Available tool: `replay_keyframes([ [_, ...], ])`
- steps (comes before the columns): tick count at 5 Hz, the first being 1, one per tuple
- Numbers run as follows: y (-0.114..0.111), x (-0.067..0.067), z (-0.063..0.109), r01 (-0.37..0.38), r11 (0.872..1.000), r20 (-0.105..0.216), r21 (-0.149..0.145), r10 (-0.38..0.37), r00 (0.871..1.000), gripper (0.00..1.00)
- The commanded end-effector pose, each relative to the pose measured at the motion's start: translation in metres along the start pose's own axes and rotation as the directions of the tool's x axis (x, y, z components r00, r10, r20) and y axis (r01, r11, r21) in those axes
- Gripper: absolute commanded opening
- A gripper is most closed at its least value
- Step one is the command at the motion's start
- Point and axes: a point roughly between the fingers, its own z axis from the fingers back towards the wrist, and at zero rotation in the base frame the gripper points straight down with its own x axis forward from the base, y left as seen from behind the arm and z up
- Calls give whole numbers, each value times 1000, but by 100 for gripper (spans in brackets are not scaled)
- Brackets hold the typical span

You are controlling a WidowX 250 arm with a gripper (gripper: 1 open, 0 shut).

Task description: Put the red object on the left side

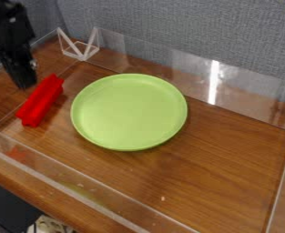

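Observation:
The red object (pixel 40 98), a small bright red bar, lies flat on the brown tabletop just left of the lime-green plate (pixel 128 110). My black gripper (pixel 19 78) hangs low over the table's left side (pixel 4 102), just up and left of the bar's far end. Its fingers point down and look pressed together with nothing between them. The bar lies free beside them; whether they touch it I cannot tell.
Clear plastic walls (pixel 218 77) ring the tabletop, with a low front wall (pixel 59 187) near the camera. A white wire frame (pixel 79 43) stands at the back left corner. Bare wood (pixel 218 173) stretches right of the plate.

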Motion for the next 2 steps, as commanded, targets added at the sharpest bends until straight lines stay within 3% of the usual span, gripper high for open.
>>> replay_keyframes([
  [1,10,1,-5,-17,1000,9,25,17,1000,0],
  [2,10,4,-12,-31,999,5,28,31,999,100],
])
